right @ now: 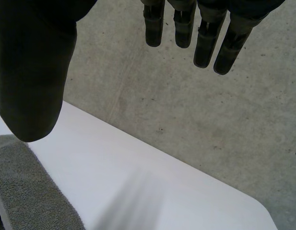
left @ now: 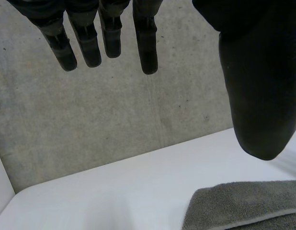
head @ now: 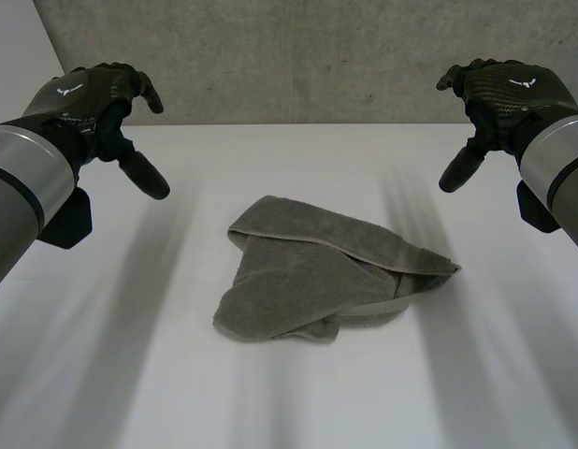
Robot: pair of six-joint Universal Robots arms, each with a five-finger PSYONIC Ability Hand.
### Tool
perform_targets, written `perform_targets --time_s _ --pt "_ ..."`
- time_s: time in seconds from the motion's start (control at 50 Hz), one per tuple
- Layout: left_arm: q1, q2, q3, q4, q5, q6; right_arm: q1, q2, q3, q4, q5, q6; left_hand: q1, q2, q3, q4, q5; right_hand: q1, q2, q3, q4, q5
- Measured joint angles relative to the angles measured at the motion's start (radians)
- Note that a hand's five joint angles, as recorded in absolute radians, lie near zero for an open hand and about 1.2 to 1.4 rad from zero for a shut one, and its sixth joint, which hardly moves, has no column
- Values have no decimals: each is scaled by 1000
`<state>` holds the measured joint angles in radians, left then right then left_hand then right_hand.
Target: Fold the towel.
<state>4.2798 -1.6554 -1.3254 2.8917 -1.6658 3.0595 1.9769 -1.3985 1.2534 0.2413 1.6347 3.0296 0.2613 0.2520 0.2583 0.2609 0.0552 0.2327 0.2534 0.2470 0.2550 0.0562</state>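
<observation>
One grey towel [head: 322, 276] lies in a loose, rumpled heap at the middle of the white table [head: 289, 407], doubled over itself so that an upper layer drapes across a lower one. A paler hem band shows along its right near edge, and its right end tapers to a point. It is not neatly folded, and its edges do not line up. Both hands hang above the table on either side of the towel, well apart from it. The left hand [head: 97, 103] is at the far left and the right hand [head: 502, 94] at the far right, each with fingers relaxed and spread, holding nothing. In the left wrist view the fingers [left: 147, 43] hang straight with the thumb apart from them. The right wrist view shows the same. Nothing else lies on the table around the towel. A rough grey concrete wall [head: 317, 56] rises behind the table's far edge.
</observation>
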Motion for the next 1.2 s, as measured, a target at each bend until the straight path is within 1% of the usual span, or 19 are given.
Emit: perform_targets --time_s 0.1,0.18,0.24,0.3,0.38,0.42,0.5,0.6,0.68,0.78,1.02,1.08,1.14,1.2 --pt "-3 -12 -2 -2 2 4 4 -1 4 -3 -15 -4 0 0 0 0 0 0 0 0 0 0" --pt "-7 -44 -35 -8 4 6 13 3 20 3 -74 -61 0 0 0 0 0 0 0 0 0 0" --pt "-10 -75 -101 -3 5 7 24 17 56 22 -145 -180 0 0 0 0 0 0 1 0 0 0" --pt "-11 -116 -189 17 7 7 57 45 110 34 -205 -337 0 0 0 0 0 0 1 0 0 0" --pt "-12 -169 -284 59 9 6 135 103 163 23 -232 -470 0 0 0 0 0 0 1 -1 0 0" --pt "-14 -192 -315 81 11 6 168 135 179 11 -229 -501 0 0 0 0 0 9 3 3 4 8" --pt "-28 -251 -370 164 12 5 217 227 204 -32 -196 -522 0 0 0 0 0 126 102 114 105 143" --pt "-53 -303 -392 249 12 2 232 315 219 -78 -152 -516 0 0 0 0 0 220 203 217 206 244" --pt "-76 -338 -389 301 12 -1 233 366 224 -120 -114 -508 0 0 0 0 0 366 341 344 330 366" --pt "-100 -372 -373 339 11 -6 230 379 227 -176 -84 -504 0 0 0 0 0 526 513 516 506 531" --pt "-134 -433 -341 426 9 -12 225 364 239 -228 -65 -503 0 0 0 0 0 717 692 698 691 716" --pt "-146 -449 -332 448 7 -12 223 367 239 -229 -65 -503 0 0 0 0 0 798 778 782 775 802" --pt "-160 -465 -320 465 6 -11 221 372 239 -229 -63 -503 0 0 0 0 0 804 788 792 786 812" --pt "-174 -483 -307 475 5 -7 219 377 237 -227 -56 -504 0 0 0 0 3 723 700 709 701 730"
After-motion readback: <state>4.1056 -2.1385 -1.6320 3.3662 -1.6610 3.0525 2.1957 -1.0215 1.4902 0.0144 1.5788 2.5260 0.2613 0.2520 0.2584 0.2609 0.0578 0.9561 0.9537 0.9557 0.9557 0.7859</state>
